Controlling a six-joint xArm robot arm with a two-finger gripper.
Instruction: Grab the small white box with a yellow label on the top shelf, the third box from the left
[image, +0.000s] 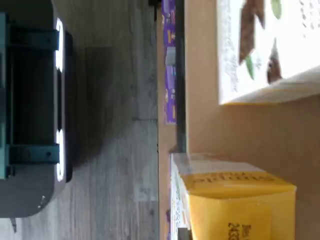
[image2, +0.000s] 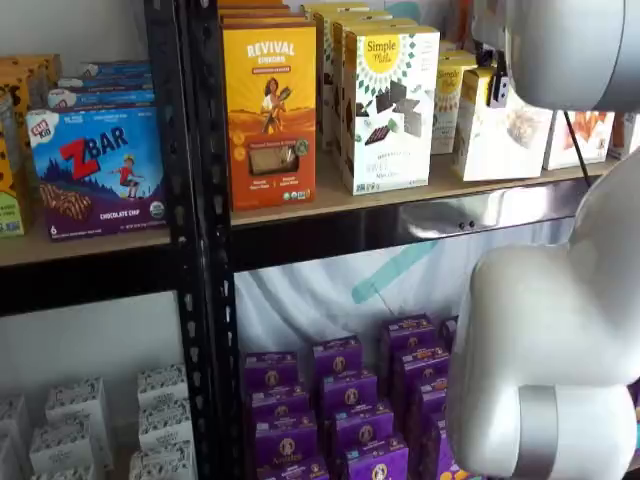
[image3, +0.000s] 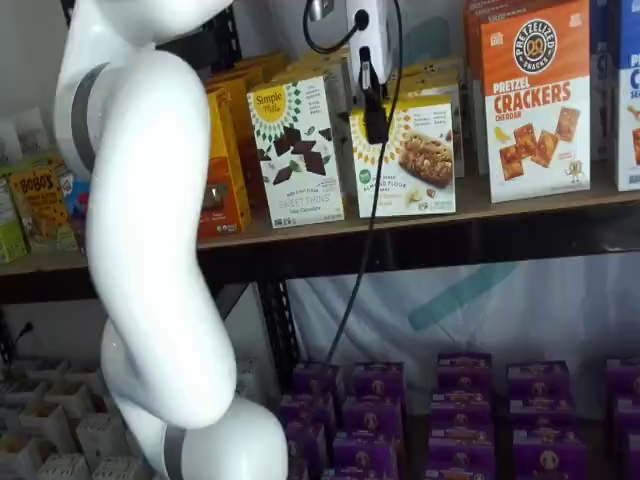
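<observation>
The small white box (image3: 425, 160), with a yellow round logo and a cookie picture, stands on the top shelf (image3: 530, 203) between a taller white box with chocolate squares (image3: 297, 150) and an orange pretzel cracker box (image3: 535, 100). My gripper (image3: 375, 125) hangs in front of the small box's left part. Only a black finger shows side-on, so no gap can be read. In a shelf view the small box (image2: 505, 130) is partly hidden by my arm. The wrist view shows its yellow top (image: 235, 190) at the shelf's front edge, beside the chocolate-squares box (image: 270, 50).
An orange Revival box (image2: 268, 100) stands at the shelf's left end beside a black rack post (image2: 195, 240). Purple boxes (image3: 460, 400) fill the level below. My white arm (image3: 150, 250) stands between camera and shelves. A cable (image3: 360, 260) hangs from the gripper.
</observation>
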